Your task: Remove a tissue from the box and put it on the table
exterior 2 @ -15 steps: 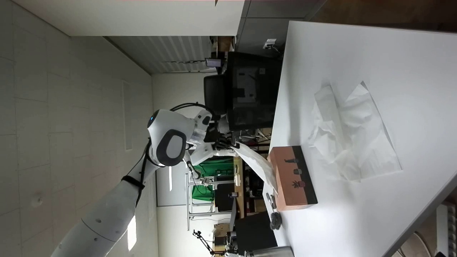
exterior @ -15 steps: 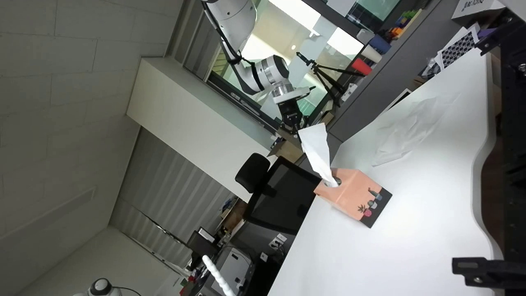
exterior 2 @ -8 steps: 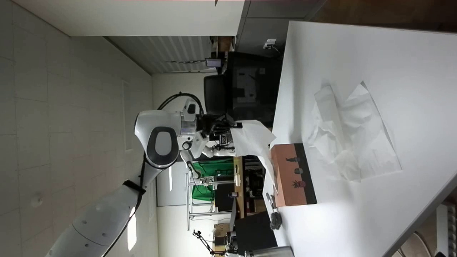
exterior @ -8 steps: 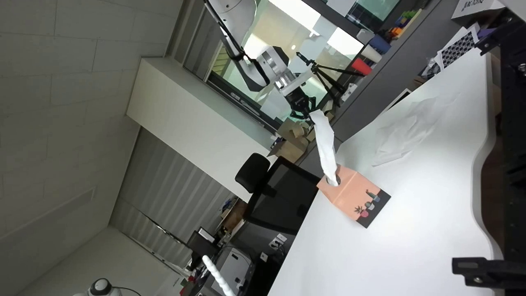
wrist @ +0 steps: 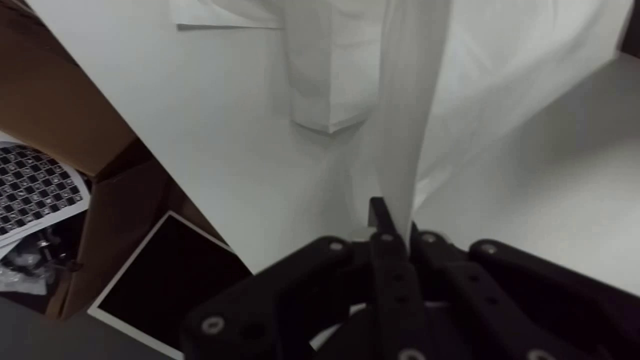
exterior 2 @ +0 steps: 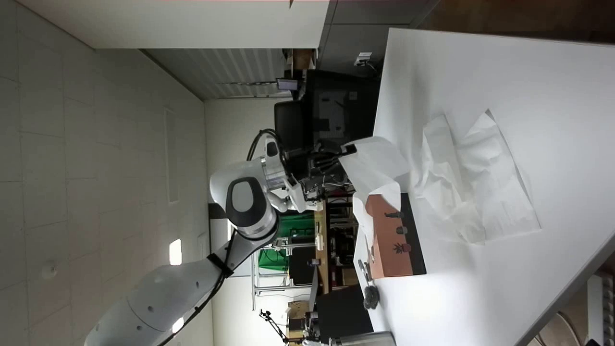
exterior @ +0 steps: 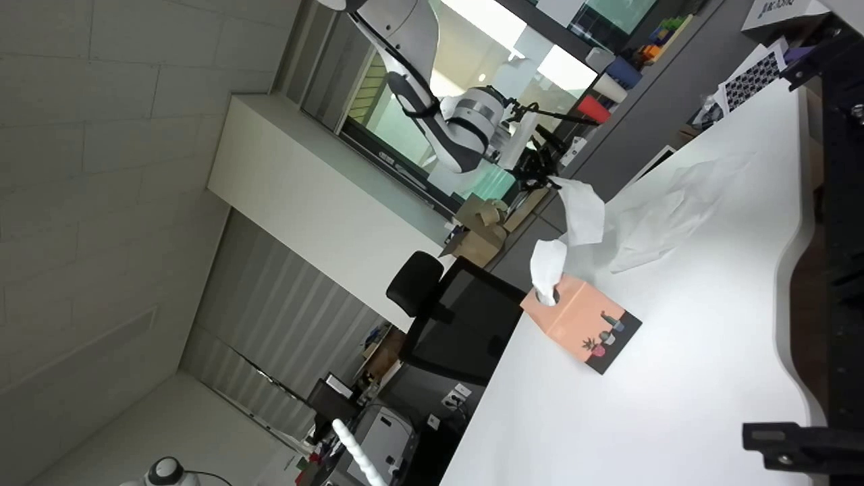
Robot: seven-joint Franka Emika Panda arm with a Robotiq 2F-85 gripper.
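Gripper point(wrist: 398, 227): closed on the tissue point(exterior: 582, 214), one end pinched between its tips; it reaches in from the bottom edge of the wrist view.
Tissue: hanging loose from the gripper, upper right of the frame in an exterior view; whether its lower edge touches the white tuft point(exterior: 548, 265) beside it, I cannot tell.
Box point(exterior: 586, 329): salmon-pink, with printed potted plants and a dark end, standing on the desk point(exterior: 675, 385), below and right of centre in both exterior views.
Tuft: rising from the box's opening.
Desk: plain white, filling much of the right side in both exterior views.
Crumpled sheeting point(exterior 2: 490, 187): thin, white, lying on the desk to the upper right of the box in both exterior views.
Chair point(exterior: 466, 320): black, mid-frame in an exterior view.
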